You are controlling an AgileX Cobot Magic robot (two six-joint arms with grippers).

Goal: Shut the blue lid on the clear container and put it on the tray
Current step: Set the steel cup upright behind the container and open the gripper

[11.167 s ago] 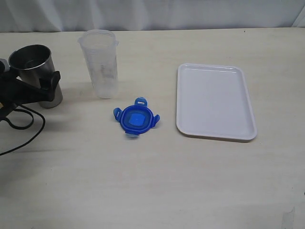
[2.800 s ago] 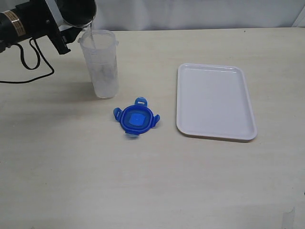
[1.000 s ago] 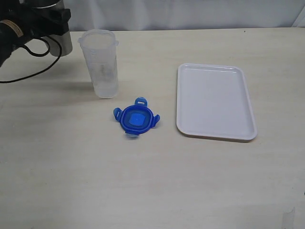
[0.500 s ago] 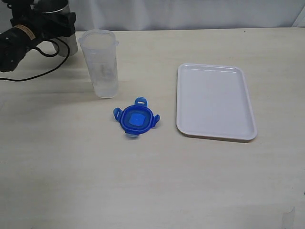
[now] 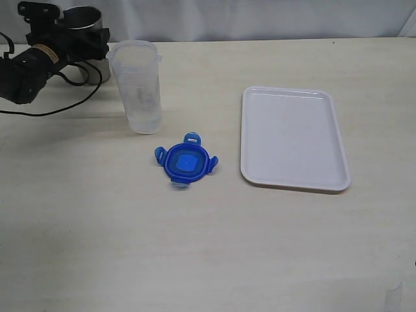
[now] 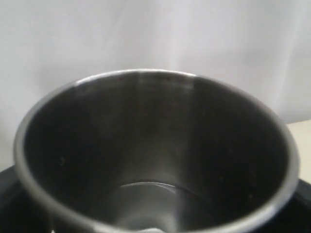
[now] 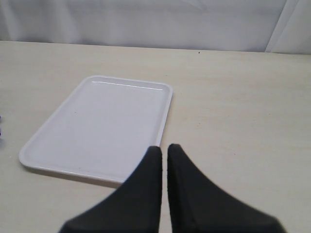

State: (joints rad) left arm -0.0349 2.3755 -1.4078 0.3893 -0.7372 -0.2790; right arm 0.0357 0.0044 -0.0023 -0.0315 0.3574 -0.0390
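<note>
Clear container: The clear container (image 5: 136,84) is stood upright on the table (image 5: 195,253), towards the far left, with its mouth uncovered. It is well apart from the tray, so nothing has been carried over yet.
Blue lid: The blue lid (image 5: 186,161) is laid flat on the table in front of the container, between it and the tray and touching neither. Its four flaps are spread outward, which leaves it ready to be picked up and pressed on.
Tray: The white tray (image 5: 292,140) is set on the right with nothing on it, evidently kept free as the place for the closed container.
Left gripper: The left gripper (image 5: 73,29) is clamped around a metal cup (image 5: 84,18), held upright just beside the container's rim at the far left edge.
Right gripper: The right gripper (image 7: 164,154) is held with its fingers pressed together on nothing, well above the table near the tray's edge, apparently parked.
Hidden or unclear: Whether the cup is resting on the table or is held just above it cannot be told. The left jaws are seen only as dark slivers below the cup in the wrist view. What the container holds cannot be made out through its cloudy wall. The right arm is not shown in the exterior view.
</note>
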